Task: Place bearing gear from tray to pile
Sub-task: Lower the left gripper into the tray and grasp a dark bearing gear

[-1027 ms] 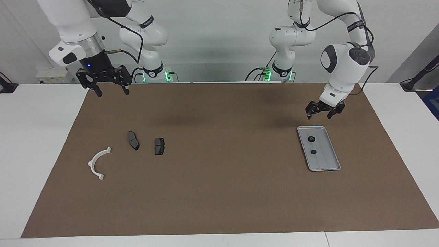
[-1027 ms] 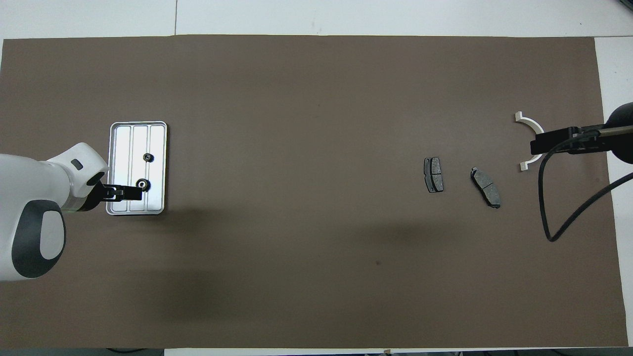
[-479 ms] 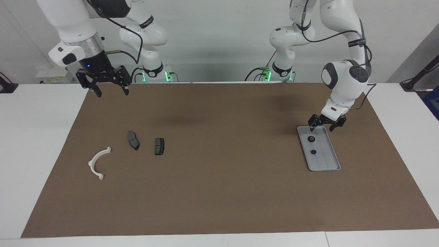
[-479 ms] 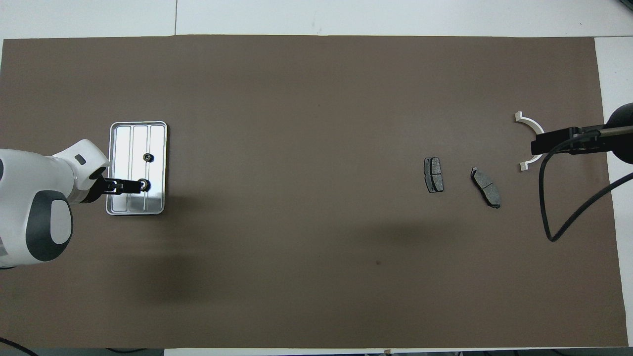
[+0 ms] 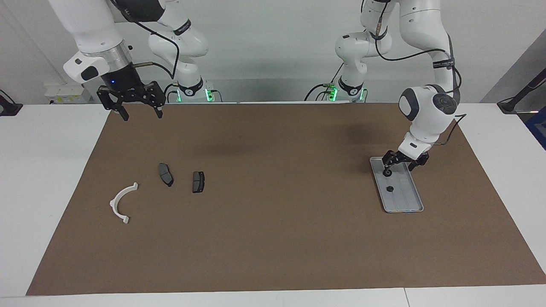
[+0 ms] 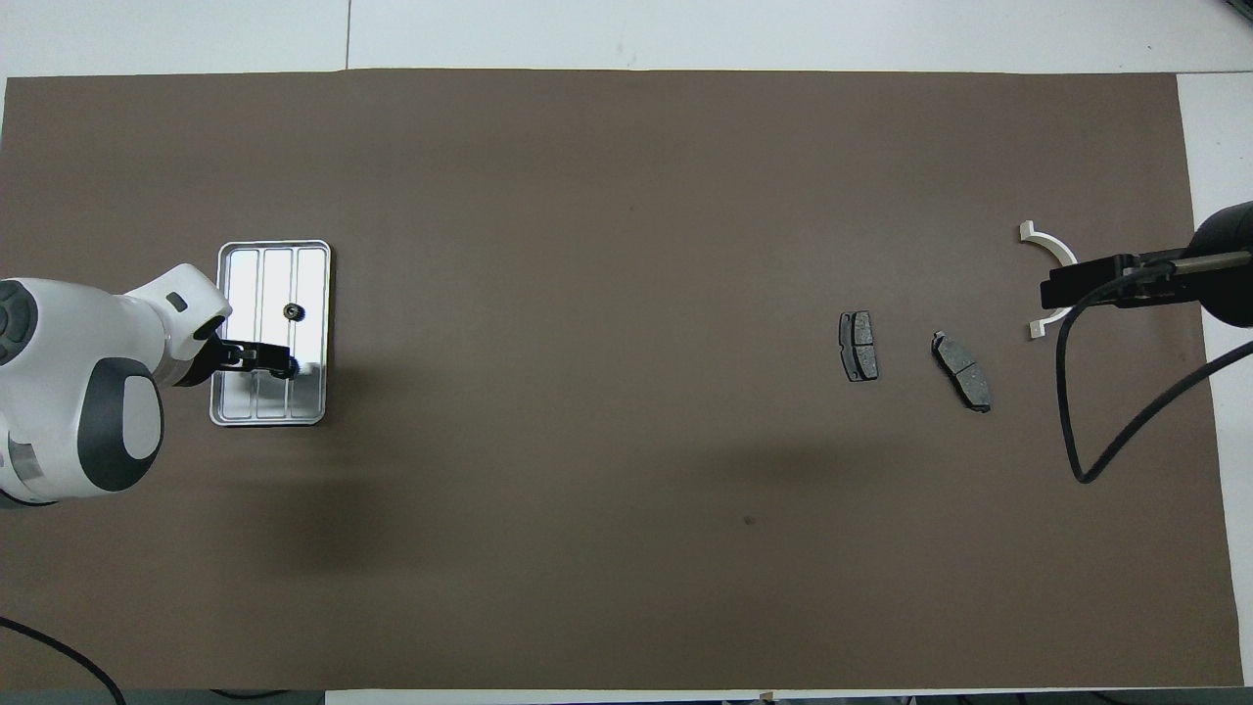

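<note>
**Left gripper down at the tray, jaws apart**

My left gripper (image 5: 399, 164) is low in the tray (image 5: 409, 200), its fingers spread, one fingertip at the nearer bearing gear (image 5: 387, 172); I cannot tell if it touches. The second gear (image 5: 389, 188) lies just past it. The pile (image 5: 164, 185) is well apart, toward the right arm's end. My right gripper (image 5: 140, 112) waits open above the mat (image 5: 273, 238).

- Legible text, labels, brands, numbers, signs: none.
- Black bands (image 5: 182, 28) on the arms: light lettering present, too small to read.
</note>
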Robot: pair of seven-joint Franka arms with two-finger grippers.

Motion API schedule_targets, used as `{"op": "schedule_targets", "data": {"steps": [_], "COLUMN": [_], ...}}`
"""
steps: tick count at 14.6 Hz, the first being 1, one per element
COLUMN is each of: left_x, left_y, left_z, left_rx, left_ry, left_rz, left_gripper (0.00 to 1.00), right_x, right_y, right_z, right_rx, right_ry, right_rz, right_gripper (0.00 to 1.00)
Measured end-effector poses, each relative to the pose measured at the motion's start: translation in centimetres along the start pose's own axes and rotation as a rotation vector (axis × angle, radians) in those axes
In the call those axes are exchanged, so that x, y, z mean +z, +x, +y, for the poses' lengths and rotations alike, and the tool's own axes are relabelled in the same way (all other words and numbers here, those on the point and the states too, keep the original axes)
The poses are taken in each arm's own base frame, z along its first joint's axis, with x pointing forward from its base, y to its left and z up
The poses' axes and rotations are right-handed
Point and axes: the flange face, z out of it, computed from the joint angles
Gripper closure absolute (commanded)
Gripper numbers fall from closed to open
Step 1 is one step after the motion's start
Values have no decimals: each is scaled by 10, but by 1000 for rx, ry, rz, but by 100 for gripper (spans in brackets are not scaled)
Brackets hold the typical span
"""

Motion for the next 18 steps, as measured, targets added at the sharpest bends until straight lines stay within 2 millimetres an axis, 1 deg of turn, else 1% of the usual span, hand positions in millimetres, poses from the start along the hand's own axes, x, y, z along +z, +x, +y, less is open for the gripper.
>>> {"op": "schedule_targets", "data": {"steps": [2,6,11,14,18], "left_x": [0,6,11,13,13], "left_y": [1,2,3,5,5], "left_z": [2,7,14,23,23], "left_rx": [4,12,19,25,24], "left_ry": [-1,-3,-5,-6,-6], "left_rz": [0,-5,-5,-5,-1], "left_gripper": [0,0,0,0,0], "right_x": [-2,-5,-9,-16,-20], "right_y": [-1,-2,-3,-7,-9], "right_z": [-4,-5,2,-1,-5], "right_rx": [1,2,14,10,3], "right_ry": [30,38,37,38,38], "right_rz": [2,6,14,27,32], "right_gripper": [0,0,0,0,0]}}
